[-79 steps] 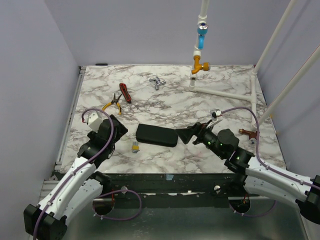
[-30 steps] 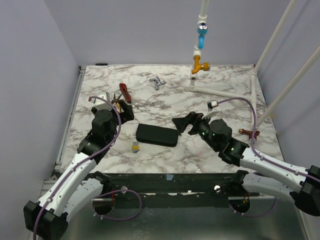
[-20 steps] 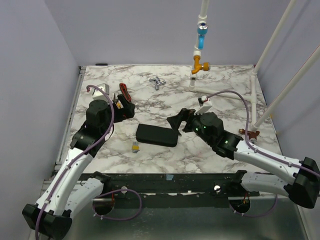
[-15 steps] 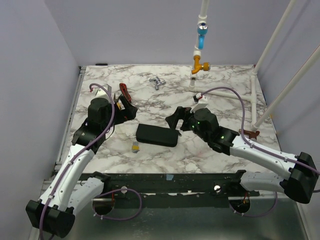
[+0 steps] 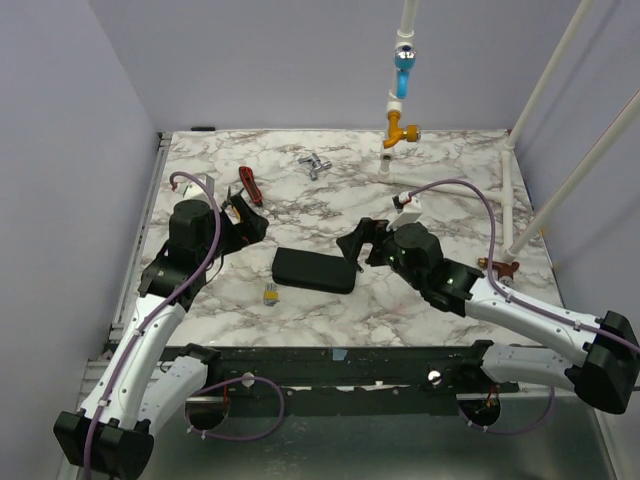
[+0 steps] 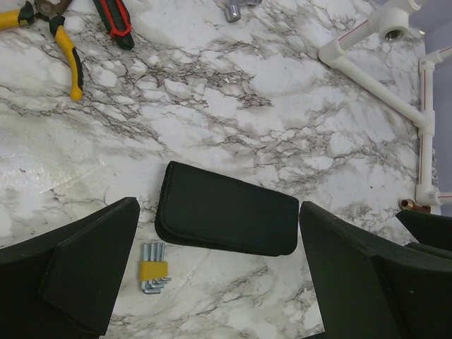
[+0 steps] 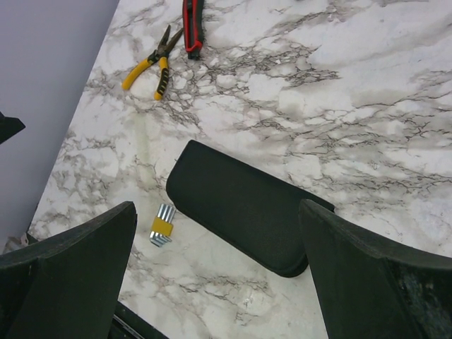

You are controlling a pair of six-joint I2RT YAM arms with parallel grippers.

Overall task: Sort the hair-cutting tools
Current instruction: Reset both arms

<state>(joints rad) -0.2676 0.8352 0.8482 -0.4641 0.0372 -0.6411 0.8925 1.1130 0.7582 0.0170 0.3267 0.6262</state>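
No hair-cutting tools show in any view. A closed black pouch (image 5: 313,270) lies flat in the middle of the marble table (image 5: 420,300). My left gripper (image 5: 246,224) hovers to the pouch's upper left, open and empty. My right gripper (image 5: 354,245) hovers by the pouch's right end, also open and empty. The left wrist view looks down on the pouch (image 6: 226,219) between that gripper's (image 6: 219,212) wide-apart fingers. The right wrist view shows the pouch (image 7: 247,208) between my right gripper's (image 7: 217,208) fingers.
A hex-key set in a yellow holder (image 5: 269,294) lies left of the pouch. Yellow-handled pliers (image 6: 67,60) and a red-handled tool (image 5: 249,184) lie at the back left. A silver metal fitting (image 5: 314,165) sits farther back. White pipes (image 5: 450,185) and a copper fitting (image 5: 497,266) are on the right.
Both arms have shifted only a little near the pouch. The left gripper rose beside the pliers. The right gripper stayed by the pouch's right end. Both stayed open.
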